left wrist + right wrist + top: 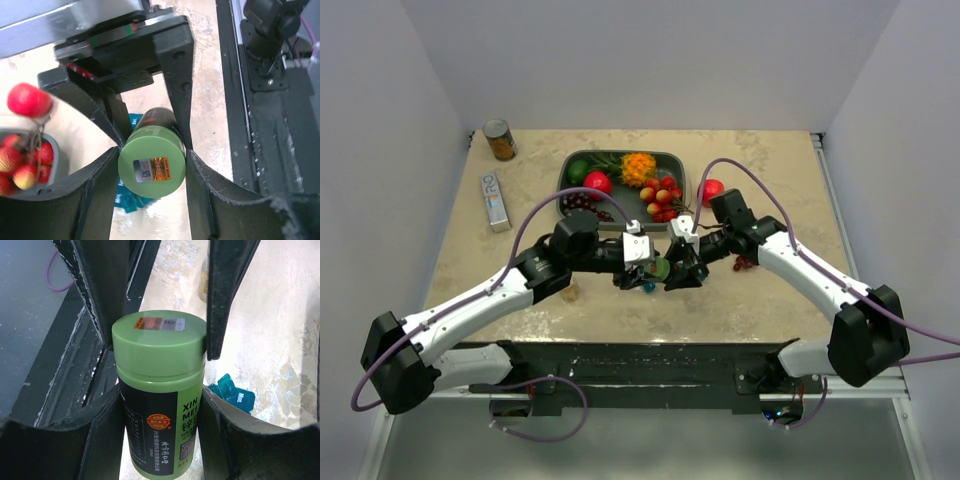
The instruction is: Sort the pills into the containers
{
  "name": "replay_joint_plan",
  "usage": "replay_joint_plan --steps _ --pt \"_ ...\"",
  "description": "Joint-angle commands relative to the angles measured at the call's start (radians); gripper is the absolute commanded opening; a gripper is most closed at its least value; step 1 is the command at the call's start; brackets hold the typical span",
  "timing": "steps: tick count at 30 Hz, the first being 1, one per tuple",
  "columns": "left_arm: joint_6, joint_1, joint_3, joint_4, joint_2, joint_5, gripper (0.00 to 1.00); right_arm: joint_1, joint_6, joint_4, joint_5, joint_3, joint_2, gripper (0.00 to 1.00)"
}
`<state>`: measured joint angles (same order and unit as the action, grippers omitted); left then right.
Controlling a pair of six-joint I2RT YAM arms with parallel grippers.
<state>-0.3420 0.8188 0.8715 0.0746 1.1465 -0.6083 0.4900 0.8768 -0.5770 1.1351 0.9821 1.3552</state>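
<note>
Pill bottle [159,365]: green, lid clasped by left end effector [151,165], body by right end effector [160,412]. Containers [235,394]: teal strip directly beneath, mid near edge of worktop [770,180].

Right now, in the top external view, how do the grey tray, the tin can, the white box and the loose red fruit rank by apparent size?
1. grey tray
2. white box and tin can: too alike to rank; the box is longer, the can wider
3. red fruit, smallest

The green bottle [159,405] wears a black label (orange emblem); containers [232,392] are teal.
</note>
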Motion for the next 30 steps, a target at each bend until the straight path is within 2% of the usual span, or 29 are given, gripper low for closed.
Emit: replay_joint_plan --steps 1,2,3,4,6,7,9,10,13,16,17,18,19,22,23,24,26,30 --pt "0.251 0.002 0.038 -0.013 -0.021 0.118 0.0 0.002 -0.05 0.065 -0.031 0.038 -0.005 0.0" --pt "0.429 0.002 0.026 -0.025 -0.03 0.16 0.0 -0.001 -0.067 0.095 -0.049 0.036 -0.014 0.0" --pt "0.516 0.002 0.012 -0.009 -0.045 0.209 0.0 -0.008 -0.103 0.11 -0.058 0.03 -0.018 0.0" --pt "0.687 0.002 0.015 0.019 -0.048 0.285 0.0 -0.014 -0.12 0.127 -0.066 0.027 -0.022 0.0" --pt "0.875 0.002 0.024 0.103 -0.06 0.362 0.0 -0.034 -0.183 0.187 -0.093 0.012 -0.039 0.0" --pt "1.098 0.002 0.021 0.125 -0.067 0.421 0.0 -0.042 -0.2 0.207 -0.101 0.006 -0.045 0.0" --pt "1.318 0.002 0.018 0.177 -0.065 0.432 0.0 -0.048 -0.237 0.25 -0.121 -0.008 -0.054 0.0" --pt "1.476 0.003 0.014 0.165 -0.062 0.388 0.0 -0.05 -0.243 0.258 -0.126 -0.01 -0.056 0.0" --pt "1.627 0.005 0.026 0.148 -0.041 0.364 0.0 -0.05 -0.252 0.266 -0.13 -0.013 -0.048 0.0" --pt "1.634 0.002 0.052 0.125 -0.025 0.381 0.01 -0.06 -0.256 0.269 -0.123 -0.014 -0.05 0.0" --pt "1.623 0.0 0.055 0.096 -0.022 0.361 0.22 -0.065 -0.256 0.267 -0.118 -0.016 -0.051 0.0" --pt "1.583 -0.001 0.047 0.071 -0.019 0.348 0.38 -0.068 -0.254 0.269 -0.11 -0.016 -0.053 0.0" --pt "1.563 -0.003 0.04 0.029 -0.025 0.331 0.67 -0.077 -0.254 0.269 -0.104 -0.016 -0.054 0.0" --pt "1.435 -0.015 -0.014 -0.1 -0.074 0.257 0.93 -0.08 -0.243 0.258 -0.084 -0.014 -0.056 0.0" --pt "1.39 -0.023 -0.031 -0.119 -0.092 0.224 0.99 -0.08 -0.239 0.253 -0.078 -0.013 -0.056 0.0" --pt "1.289 -0.033 -0.048 -0.113 -0.112 0.219 0.99 -0.08 -0.234 0.244 -0.075 -0.011 -0.056 0.0" --pt "1.182 -0.049 -0.058 -0.076 -0.169 0.191 0.99 -0.08 -0.222 0.235 -0.067 -0.008 -0.057 0.0" --pt "0.734 -0.063 -0.023 0.141 -0.215 0.087 0.99 -0.082 -0.193 0.204 -0.055 -0.005 -0.056 0.0"
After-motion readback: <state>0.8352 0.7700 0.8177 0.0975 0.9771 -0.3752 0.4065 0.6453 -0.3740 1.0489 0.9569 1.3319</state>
